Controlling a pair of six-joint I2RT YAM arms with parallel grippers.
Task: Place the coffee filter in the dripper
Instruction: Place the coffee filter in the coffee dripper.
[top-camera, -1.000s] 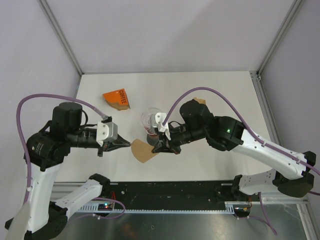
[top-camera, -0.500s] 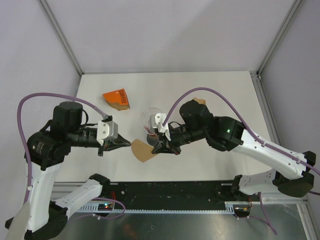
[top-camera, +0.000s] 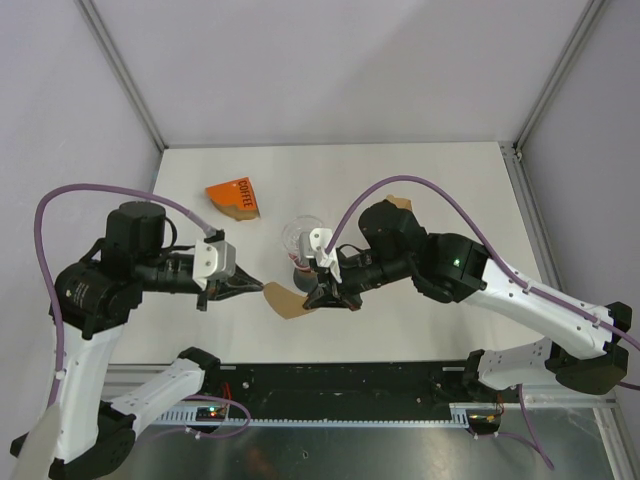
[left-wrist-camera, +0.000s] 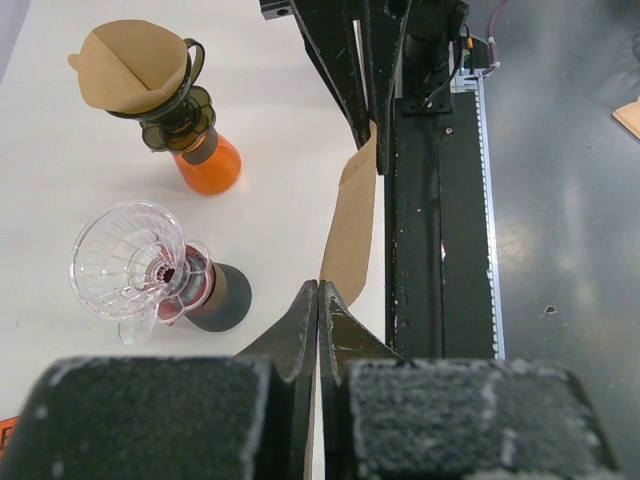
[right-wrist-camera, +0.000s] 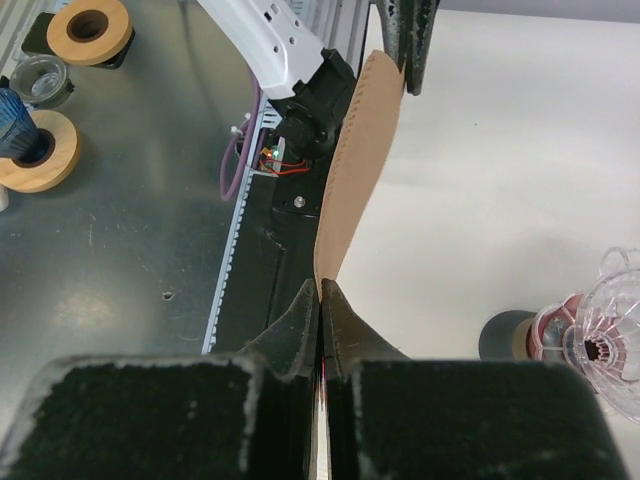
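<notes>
The filter (top-camera: 283, 299) hangs flat and folded between my two end effectors, off the bench (top-camera: 430, 165), toward its near edge and a little left of the middle. My left end effector (top-camera: 255, 286) is closed on the filter's left corner. In the left wrist view the fingertips (left-wrist-camera: 305, 300) meet right on the paper's tip (left-wrist-camera: 352, 230). My right end effector (top-camera: 322, 298) is closed on the opposite end. The right wrist view shows the brown sheet (right-wrist-camera: 358, 170) edge-on, rising from between those pinched fingers (right-wrist-camera: 335, 305).

Just behind the filter, toward the bench's middle, stands the clear dripper (top-camera: 300, 238) on its dark base, open and with nothing in it. From the left wrist its ribbed cone (left-wrist-camera: 130, 255) looks tilted; I cannot tell whether it really leans.

Farther back, behind my right arm, is a second dripper (left-wrist-camera: 150, 75) on an orange base, with a brown filter already seated in it. An orange coffee packet (top-camera: 234, 197) lies toward the far left corner, well apart from everything else.
</notes>
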